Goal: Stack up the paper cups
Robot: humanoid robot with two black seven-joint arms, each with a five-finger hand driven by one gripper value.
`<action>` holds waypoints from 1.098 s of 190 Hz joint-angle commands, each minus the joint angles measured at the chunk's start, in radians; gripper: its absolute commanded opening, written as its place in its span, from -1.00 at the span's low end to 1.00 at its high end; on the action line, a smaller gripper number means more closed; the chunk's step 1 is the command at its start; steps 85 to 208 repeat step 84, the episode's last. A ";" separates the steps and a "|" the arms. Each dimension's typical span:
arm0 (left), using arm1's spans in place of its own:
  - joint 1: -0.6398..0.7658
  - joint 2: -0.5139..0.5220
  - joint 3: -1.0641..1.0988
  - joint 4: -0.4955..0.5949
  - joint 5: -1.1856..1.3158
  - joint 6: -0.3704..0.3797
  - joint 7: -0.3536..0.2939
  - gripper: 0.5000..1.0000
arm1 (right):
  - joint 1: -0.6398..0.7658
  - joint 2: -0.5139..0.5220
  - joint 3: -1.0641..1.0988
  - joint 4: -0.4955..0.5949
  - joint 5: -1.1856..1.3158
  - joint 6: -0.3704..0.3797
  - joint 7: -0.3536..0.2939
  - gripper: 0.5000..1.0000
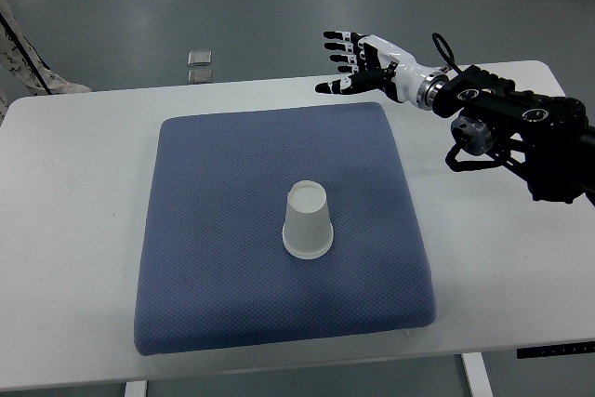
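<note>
A white bench fills most of the view, its near edge running along the bottom of the picture. On it lies a blue pad, roughly square, with a fine woven texture. Near the middle of the pad stands a white paper cup, upside down, its wide rim on the fabric and its narrower base facing up; whether it is a single cup or several nested together cannot be told. Nothing touches it. Farther back and to the right, the right arm comes in from the right edge, black at the forearm and white at the wrist. Its hand hovers over the far right corner of the pad, fingers spread and empty, well apart from the cup. Beyond the bench is grey floor, where two small clear objects lie.
</note>
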 commanded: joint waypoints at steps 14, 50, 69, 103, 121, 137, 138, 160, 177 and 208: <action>0.000 0.000 0.000 0.000 0.000 0.000 0.000 1.00 | -0.090 0.054 0.146 -0.020 0.139 0.000 -0.001 0.70; 0.000 0.000 0.000 0.000 0.000 0.000 0.000 1.00 | -0.155 0.074 0.251 -0.020 0.141 0.006 -0.001 0.70; 0.000 0.000 0.000 0.000 0.000 0.000 0.000 1.00 | -0.158 0.074 0.258 -0.019 0.141 0.011 -0.001 0.70; 0.000 0.000 0.000 0.000 0.000 0.000 0.000 1.00 | -0.159 0.069 0.263 -0.019 0.139 0.012 0.002 0.70; 0.000 0.000 0.000 0.000 0.000 0.000 0.000 1.00 | -0.159 0.069 0.263 -0.019 0.139 0.012 0.002 0.70; 0.000 0.000 0.000 0.000 0.000 0.000 0.000 1.00 | -0.159 0.069 0.263 -0.019 0.139 0.012 0.002 0.70; 0.000 0.000 0.000 0.000 0.000 0.000 0.000 1.00 | -0.159 0.069 0.263 -0.019 0.139 0.012 0.002 0.70; 0.000 0.000 0.000 0.000 0.000 0.000 0.000 1.00 | -0.159 0.069 0.263 -0.019 0.139 0.012 0.002 0.70; 0.000 0.000 0.000 0.000 0.000 0.000 0.000 1.00 | -0.159 0.069 0.263 -0.019 0.139 0.012 0.002 0.70; 0.000 0.000 0.000 0.000 0.000 0.000 0.000 1.00 | -0.159 0.069 0.263 -0.019 0.139 0.012 0.002 0.70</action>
